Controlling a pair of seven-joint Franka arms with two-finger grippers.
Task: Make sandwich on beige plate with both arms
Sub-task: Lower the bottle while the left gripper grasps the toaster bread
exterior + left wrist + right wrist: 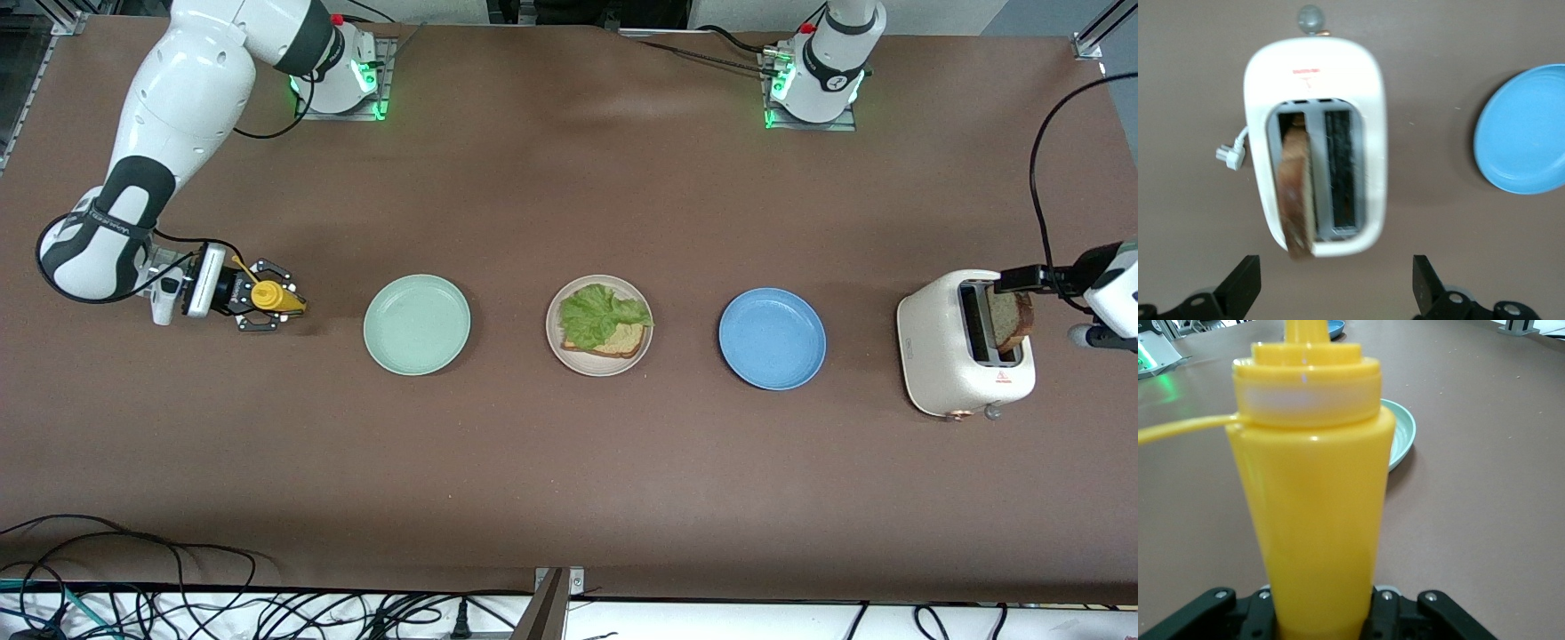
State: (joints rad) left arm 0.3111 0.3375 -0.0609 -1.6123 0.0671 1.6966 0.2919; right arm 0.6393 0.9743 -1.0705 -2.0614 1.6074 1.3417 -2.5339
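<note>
**Mia:** Why does the right gripper [269, 305] squeeze that yellow sauce bottle [267, 296]?

**Ben:** Its fingers are pressed on the bottle so it stays up. It is held just above the table [569, 444] at the right arm's end, beside the mint-green plate [417, 324]. I think the sauce is for the sandwich, so the arm keeps it ready.

**Mia:** Where is the sandwich?

**Ben:** It is on the beige plate [560, 342], the middle plate of the three. I see one bread slice [622, 340] with a green lettuce leaf [603, 313] on top. There is no top slice yet, so I think it is about half made.

**Mia:** Is that why the other arm is by the toaster [965, 356]?

**Ben:** I think so. A second bread slice [1012, 320] pokes out of one slot, leaning a bit. The left gripper [1337, 283] hangs over the toaster with its fingers wide apart and holds nothing. The gap looks wide enough to go around the bread.

**Mia:** And the blue plate [772, 338]?

**Ben:** It has nothing on it. It sits between the beige plate and the toaster, so the bread must pass over it
</note>
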